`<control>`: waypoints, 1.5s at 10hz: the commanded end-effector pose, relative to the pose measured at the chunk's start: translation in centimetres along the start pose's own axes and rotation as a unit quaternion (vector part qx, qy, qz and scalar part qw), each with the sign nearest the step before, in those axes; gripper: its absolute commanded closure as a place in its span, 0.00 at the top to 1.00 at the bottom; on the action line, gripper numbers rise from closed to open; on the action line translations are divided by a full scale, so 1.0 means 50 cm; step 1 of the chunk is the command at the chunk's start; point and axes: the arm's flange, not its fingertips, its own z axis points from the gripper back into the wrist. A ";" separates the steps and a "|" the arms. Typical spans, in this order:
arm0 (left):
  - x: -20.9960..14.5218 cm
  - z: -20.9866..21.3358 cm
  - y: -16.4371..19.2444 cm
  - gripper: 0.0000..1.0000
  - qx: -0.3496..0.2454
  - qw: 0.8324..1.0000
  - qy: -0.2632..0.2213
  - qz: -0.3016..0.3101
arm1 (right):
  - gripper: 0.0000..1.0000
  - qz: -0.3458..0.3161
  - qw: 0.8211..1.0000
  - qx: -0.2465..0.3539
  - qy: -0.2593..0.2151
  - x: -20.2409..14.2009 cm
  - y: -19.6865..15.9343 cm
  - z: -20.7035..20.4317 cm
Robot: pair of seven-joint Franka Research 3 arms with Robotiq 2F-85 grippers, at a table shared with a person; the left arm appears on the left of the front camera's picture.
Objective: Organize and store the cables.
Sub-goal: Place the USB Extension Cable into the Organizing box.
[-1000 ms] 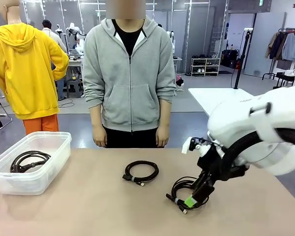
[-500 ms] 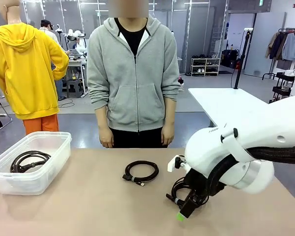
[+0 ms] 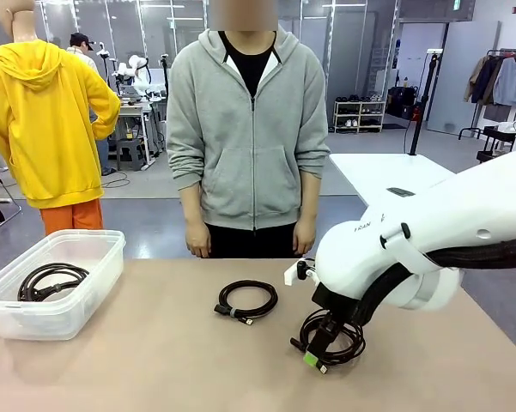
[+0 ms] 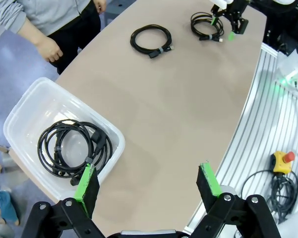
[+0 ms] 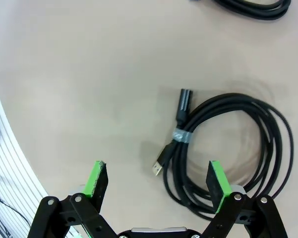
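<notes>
Four coiled black cables show. One cable (image 3: 335,336) lies at the right of the table, and my right gripper (image 3: 318,350) hangs just above its near edge, open. In the right wrist view the green fingertips (image 5: 96,179) stand wide apart around the taped plug ends of this cable (image 5: 228,144), clear of it; my right gripper (image 5: 157,182) is empty. A second cable (image 3: 247,300) lies mid-table. Two more cables rest inside the clear plastic bin (image 3: 43,319). My left gripper (image 4: 148,181) is open high above the bin (image 4: 27,99) and the table's left edge.
A person in a grey hoodie (image 3: 249,129) stands at the far side, both hands hanging down. The tan tabletop (image 3: 154,360) is bare between bin and coils. An aluminium rail with a yellow stop button (image 4: 282,161) runs along my side of the table.
My right arm has swung left and come down over the right cable, its fingers still wide. The person has stepped a little to the right. The cables have not moved.
</notes>
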 end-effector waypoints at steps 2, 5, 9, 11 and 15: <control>0.005 0.003 0.006 1.00 0.005 1.000 0.007 0.003 | 1.00 -0.016 1.000 0.006 0.015 0.041 -0.020 -0.023; 0.005 0.003 0.006 1.00 0.005 1.000 0.007 0.003 | 1.00 -0.013 1.000 -0.003 0.027 0.051 -0.034 -0.059; 0.005 0.003 0.006 1.00 0.005 1.000 0.007 0.003 | 0.53 -0.010 0.999 -0.009 0.037 0.062 -0.041 -0.090; 0.005 0.003 0.006 1.00 0.005 1.000 0.007 0.003 | 0.00 -0.008 0.999 -0.012 0.044 0.067 -0.042 -0.099; 0.005 0.003 0.006 1.00 0.005 1.000 0.007 0.003 | 0.00 -0.013 0.998 -0.021 0.049 0.073 -0.048 -0.104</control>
